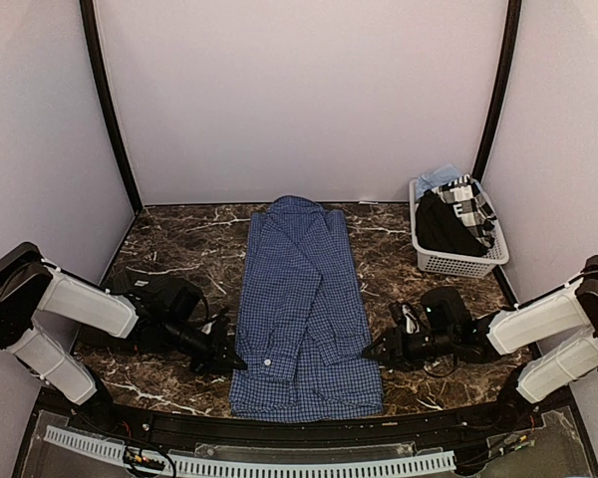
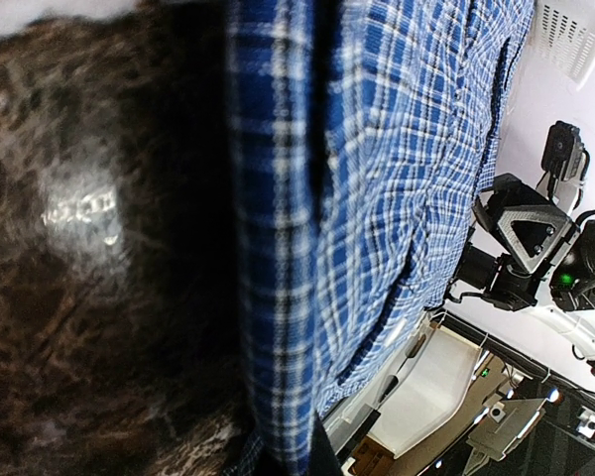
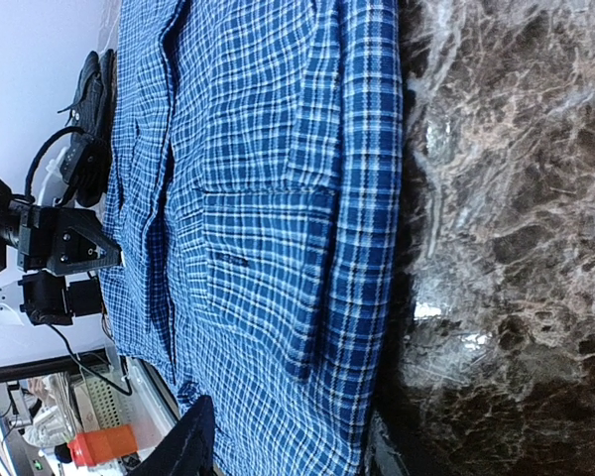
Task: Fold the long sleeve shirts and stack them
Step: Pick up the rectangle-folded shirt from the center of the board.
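Item 1: blue checked shirt (image 1: 304,299), laid flat lengthwise at the middle of the marbled table (image 1: 179,239), collar to the far side, sleeves folded inward.

Item 2: near-black shirt (image 1: 441,227), bundled in the white basket (image 1: 458,261) at the far right corner.

Left gripper (image 1: 234,360): set low at the shirt's left edge near the hem; how far it was parted could not be told.

Right gripper (image 1: 371,351): set at the right edge, fingers (image 3: 193,441) part open, the cloth's edge between them, nothing clamped.
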Controlling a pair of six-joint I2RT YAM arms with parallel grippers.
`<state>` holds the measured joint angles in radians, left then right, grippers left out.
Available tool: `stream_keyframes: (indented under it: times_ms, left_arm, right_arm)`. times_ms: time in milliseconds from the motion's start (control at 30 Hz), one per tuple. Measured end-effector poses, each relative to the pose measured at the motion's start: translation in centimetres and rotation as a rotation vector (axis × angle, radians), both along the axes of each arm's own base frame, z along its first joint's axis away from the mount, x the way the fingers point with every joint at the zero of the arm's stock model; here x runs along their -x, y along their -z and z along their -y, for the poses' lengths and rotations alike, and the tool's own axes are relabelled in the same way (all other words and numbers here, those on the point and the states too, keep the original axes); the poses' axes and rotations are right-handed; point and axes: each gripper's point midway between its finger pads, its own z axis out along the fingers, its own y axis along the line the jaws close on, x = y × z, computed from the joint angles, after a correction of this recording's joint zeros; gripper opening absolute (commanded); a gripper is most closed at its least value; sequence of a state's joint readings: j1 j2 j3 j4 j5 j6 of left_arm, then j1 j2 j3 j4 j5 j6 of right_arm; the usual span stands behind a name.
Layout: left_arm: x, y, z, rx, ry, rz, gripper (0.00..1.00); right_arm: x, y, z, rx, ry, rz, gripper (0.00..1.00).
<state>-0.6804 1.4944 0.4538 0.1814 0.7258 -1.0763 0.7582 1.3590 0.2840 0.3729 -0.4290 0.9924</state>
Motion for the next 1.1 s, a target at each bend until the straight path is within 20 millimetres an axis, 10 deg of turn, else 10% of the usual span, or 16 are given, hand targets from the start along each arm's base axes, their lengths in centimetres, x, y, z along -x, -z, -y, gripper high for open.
stream_keyframes:
  times_ms: [1100]
  left_arm:
    - [0.16,0.13,-0.13,-0.009,0.006,-0.004,0.00]
  right_arm:
    - [-0.60,0.03,0.07,0.002,0.002,0.011,0.44]
